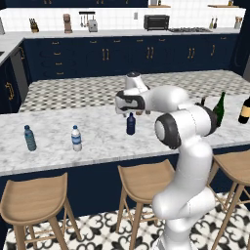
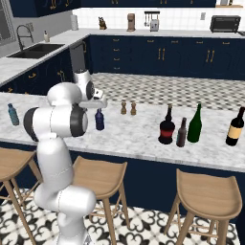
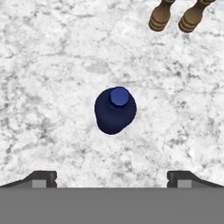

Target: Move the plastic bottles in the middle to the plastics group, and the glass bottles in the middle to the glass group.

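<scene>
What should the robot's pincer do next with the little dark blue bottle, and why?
Probably shift over it first, then lower. The open pincer hangs higher than and a little short of the small navy-blue plastic bottle with a blue cap, which stands upright on the white marble counter, untouched, between the fingertip lines.

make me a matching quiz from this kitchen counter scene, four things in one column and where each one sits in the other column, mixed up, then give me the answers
Things:
1. navy bottle
2. teal-tinted water bottle
3. green wine bottle
4. two brown shakers

Places:
A. beside the white-labelled water bottle
B. below and a little ahead of the open gripper
C. between a small brown bottle and the cream-labelled wine bottle
D. at the counter's far edge, behind the navy bottle

Pairs: 1-B, 2-A, 3-C, 4-D
</scene>
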You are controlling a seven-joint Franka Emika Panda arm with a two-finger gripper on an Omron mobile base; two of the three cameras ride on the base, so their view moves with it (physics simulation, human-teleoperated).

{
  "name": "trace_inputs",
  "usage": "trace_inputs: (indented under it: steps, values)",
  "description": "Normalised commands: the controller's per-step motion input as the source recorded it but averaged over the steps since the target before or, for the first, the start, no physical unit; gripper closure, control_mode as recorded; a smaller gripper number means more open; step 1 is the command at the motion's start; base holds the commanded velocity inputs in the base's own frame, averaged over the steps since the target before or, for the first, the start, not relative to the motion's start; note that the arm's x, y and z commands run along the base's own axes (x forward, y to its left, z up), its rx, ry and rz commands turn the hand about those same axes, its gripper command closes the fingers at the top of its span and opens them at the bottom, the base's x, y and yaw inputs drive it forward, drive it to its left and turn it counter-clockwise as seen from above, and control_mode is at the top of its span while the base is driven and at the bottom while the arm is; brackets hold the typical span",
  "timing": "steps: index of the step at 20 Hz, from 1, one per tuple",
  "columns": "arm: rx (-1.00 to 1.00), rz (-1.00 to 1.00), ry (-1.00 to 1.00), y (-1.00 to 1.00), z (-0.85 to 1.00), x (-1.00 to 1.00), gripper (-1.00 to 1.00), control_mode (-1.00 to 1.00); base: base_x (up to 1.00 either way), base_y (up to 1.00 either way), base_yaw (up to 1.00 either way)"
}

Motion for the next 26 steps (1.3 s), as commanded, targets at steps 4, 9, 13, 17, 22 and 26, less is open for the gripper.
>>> trace_inputs:
  steps: [4,9,13,17,22,26]
  values:
    - [0.00,0.00,0.10,0.00,-0.10,0.14,-1.00,-1.00,0.00,0.00,0.00]
    - [0.00,0.01,0.12,-0.09,-0.15,0.22,-1.00,-1.00,0.00,0.00,0.00]
    - [0.00,0.04,0.10,-0.19,-0.04,0.13,-1.00,-1.00,0.00,0.00,0.00]
    - [0.03,0.02,0.00,-0.10,0.00,0.01,-1.00,-1.00,0.00,0.00,0.00]
    - [0.12,0.03,0.00,-0.03,0.00,0.00,-1.00,-1.00,0.00,0.00,0.00]
    - [0.07,0.02,0.00,0.00,-0.04,0.00,-1.00,-1.00,0.00,0.00,0.00]
